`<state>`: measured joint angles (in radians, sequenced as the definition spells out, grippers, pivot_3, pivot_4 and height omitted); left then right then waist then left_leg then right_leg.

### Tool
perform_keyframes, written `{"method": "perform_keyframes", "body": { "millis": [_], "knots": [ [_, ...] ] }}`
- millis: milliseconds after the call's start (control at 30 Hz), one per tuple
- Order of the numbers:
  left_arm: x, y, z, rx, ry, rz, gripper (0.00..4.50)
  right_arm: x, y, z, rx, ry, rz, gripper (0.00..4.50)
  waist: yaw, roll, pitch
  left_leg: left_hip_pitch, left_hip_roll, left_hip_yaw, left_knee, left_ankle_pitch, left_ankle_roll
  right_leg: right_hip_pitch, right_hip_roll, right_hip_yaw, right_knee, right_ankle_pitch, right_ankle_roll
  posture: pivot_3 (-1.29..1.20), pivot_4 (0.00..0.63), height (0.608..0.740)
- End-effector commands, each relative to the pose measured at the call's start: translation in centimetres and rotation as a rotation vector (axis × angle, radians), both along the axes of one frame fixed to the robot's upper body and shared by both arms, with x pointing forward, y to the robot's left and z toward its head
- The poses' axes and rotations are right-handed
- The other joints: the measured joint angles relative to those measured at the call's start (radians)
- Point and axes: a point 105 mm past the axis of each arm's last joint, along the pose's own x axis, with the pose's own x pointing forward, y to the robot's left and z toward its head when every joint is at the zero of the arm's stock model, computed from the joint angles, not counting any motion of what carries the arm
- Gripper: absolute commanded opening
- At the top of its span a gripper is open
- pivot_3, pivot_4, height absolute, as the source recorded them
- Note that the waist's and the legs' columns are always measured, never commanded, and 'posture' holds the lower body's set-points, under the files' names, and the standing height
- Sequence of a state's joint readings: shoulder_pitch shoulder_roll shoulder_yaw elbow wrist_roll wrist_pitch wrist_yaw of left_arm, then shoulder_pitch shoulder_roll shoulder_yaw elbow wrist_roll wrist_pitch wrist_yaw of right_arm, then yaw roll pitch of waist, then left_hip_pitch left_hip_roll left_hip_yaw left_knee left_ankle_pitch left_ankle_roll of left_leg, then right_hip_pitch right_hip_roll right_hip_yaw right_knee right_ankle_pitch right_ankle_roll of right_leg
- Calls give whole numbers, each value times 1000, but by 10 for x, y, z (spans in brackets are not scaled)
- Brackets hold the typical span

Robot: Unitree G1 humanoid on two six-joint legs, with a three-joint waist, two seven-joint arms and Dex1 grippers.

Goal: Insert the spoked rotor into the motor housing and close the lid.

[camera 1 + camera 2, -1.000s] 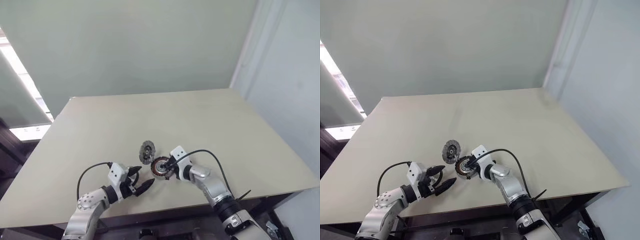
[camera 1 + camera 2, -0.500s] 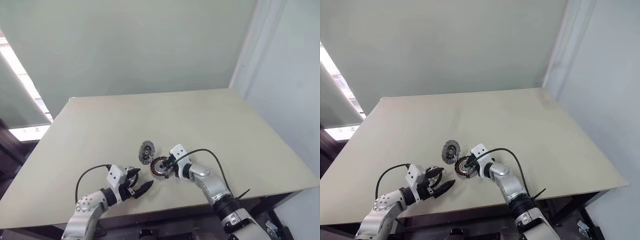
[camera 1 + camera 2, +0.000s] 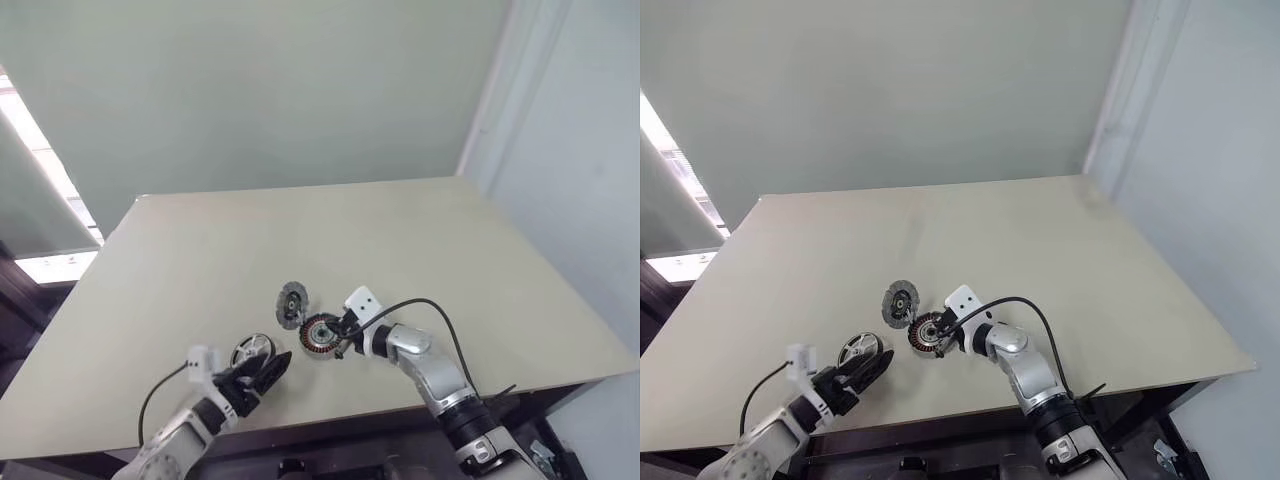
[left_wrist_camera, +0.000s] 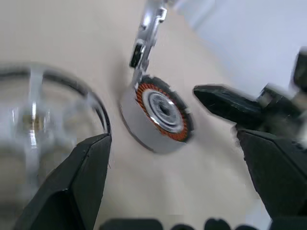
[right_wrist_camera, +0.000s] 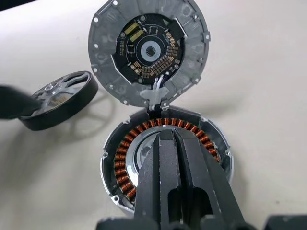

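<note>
**Rotor beside open housing, lid raised**

The black-rimmed, silver-spoked rotor (image 5: 56,99) is tilted up off the beige counter (image 3: 420,250), near-left of the round copper-wound motor housing (image 3: 321,333). The left gripper (image 3: 262,371) stands wide open beside the rotor. The right gripper (image 5: 173,158) is fully closed, its tips over the housing's silver centre. The grey segmented lid (image 5: 149,50) stands hinged open at the housing's far edge.

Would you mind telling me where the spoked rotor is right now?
In the left eye view, the spoked rotor is tilted up off the table, at the left claw, left of the motor housing.
</note>
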<state>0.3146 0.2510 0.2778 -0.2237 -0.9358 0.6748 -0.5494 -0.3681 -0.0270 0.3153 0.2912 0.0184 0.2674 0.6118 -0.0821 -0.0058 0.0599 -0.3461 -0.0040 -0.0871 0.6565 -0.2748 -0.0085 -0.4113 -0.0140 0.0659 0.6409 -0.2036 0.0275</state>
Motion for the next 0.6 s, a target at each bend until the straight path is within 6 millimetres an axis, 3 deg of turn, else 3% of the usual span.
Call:
{"method": "perform_keyframes", "body": {
  "millis": [33,300,600],
  "knots": [
    [-4,5,13,-131,2,72,4500,1,3,19,38,-63,17,45,0,0,0,0,0,0,0,0,0,0,0,0,0,0,0,0,0,740],
    [-3,13,-12,-343,148,306,4500,2,-1,22,38,-76,12,45,0,0,0,0,-1,-1,3,0,-1,1,0,-1,0,0,0,0,0,740],
    [-9,14,-32,-420,222,308,4500,3,-9,22,25,-83,-8,45,0,0,0,-1,-1,-2,4,-1,-1,1,0,-2,-1,0,0,0,0,740]
  ]
}}
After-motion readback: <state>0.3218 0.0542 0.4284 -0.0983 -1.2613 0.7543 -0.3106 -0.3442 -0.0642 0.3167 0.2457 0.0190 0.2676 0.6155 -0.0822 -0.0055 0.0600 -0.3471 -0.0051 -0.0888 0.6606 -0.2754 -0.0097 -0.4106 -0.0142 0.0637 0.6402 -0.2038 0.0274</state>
